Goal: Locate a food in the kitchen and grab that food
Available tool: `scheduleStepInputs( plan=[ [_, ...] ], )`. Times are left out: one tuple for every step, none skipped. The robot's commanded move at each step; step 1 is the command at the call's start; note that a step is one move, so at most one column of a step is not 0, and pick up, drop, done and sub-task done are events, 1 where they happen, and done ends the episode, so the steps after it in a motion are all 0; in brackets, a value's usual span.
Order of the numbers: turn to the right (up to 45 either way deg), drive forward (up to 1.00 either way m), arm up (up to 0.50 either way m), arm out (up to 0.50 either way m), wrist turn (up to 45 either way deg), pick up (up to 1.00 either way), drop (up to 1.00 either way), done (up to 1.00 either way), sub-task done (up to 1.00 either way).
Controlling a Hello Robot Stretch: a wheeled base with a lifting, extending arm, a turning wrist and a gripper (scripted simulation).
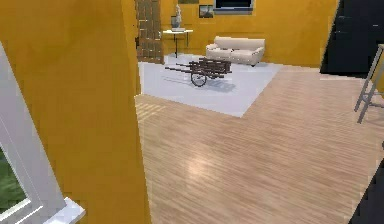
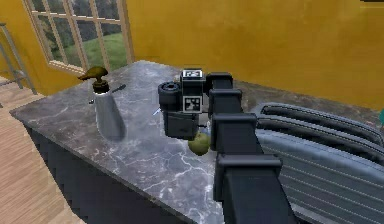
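Grey marble counter [image 2: 140, 165], yellow wall [image 2: 260, 40]

Bare marble counter [image 2: 150, 165] lies free between the grey spray bottle [image 2: 108, 120] and a small green round thing [image 2: 199, 144]; perhaps a ribbed drainer [image 2: 325, 150] crowds the right.

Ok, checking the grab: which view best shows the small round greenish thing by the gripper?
The arm side view: the round greenish thing appears at the gripper, marble counter behind. The forward view faces a sofa and rug.
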Motion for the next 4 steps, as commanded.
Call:
scheduleStepInputs(
  plan=[
    [0.0,0.00,-0.12,0.00,0.0,0.00,0.00,0.00,0.00],
    [0.0,0.00,0.00,0.00,0.0,1.00,0.00,0.00,0.00],
    [0.0,0.00,0.10,0.00,0.0,0.00,0.00,0.00,0.00],
    [0.0,0.00,0.00,0.00,0.0,0.00,0.00,1.00,0.00]
  ],
)
